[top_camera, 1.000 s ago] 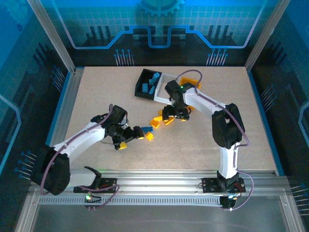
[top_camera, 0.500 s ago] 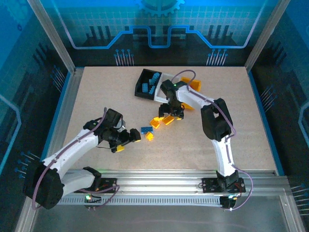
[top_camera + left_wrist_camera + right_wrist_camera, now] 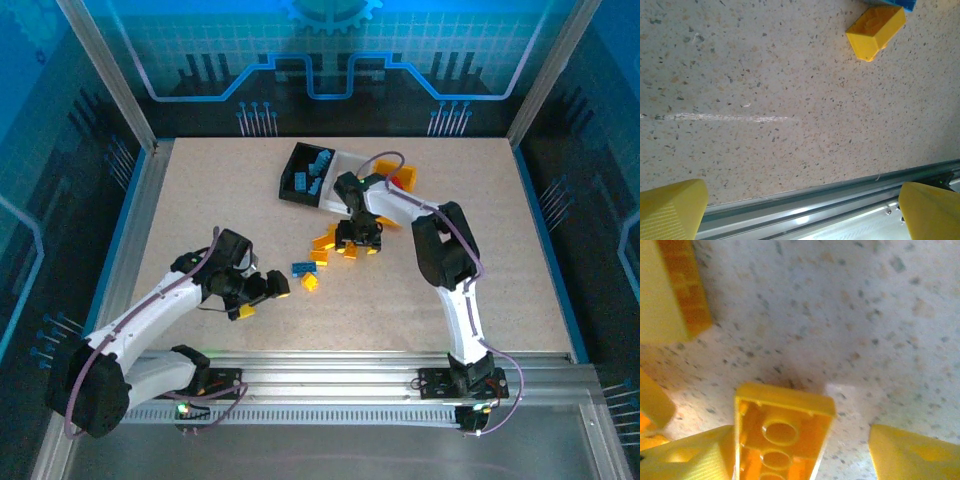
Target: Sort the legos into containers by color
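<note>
Working just on the near side of the containers with the right gripper, jaws apart around an upturned yellow-orange brick: one pad against its side, the other clear of it, nothing clamped yet. Risks a lopsided squeeze from here, shoving the brick sideways or rolling it out rather than pinching it square. Risks also snagging a neighbouring brick from the loose yellow-orange cluster crowded alongside, lifting two at once or scattering them farther from the containers. Could then shed a weakly held brick on the short carry to the white bin in the row's middle, landing it in the yellow-orange bin beside it, or among the blue bricks in the black bin at the left end. Holding the left gripper farther out, near-left of the containers, jaws wide apart on nothing, a yellow brick and a blue brick lying just ahead. Could knock those two about, or cross the other arm, on any reach toward the containers.
</note>
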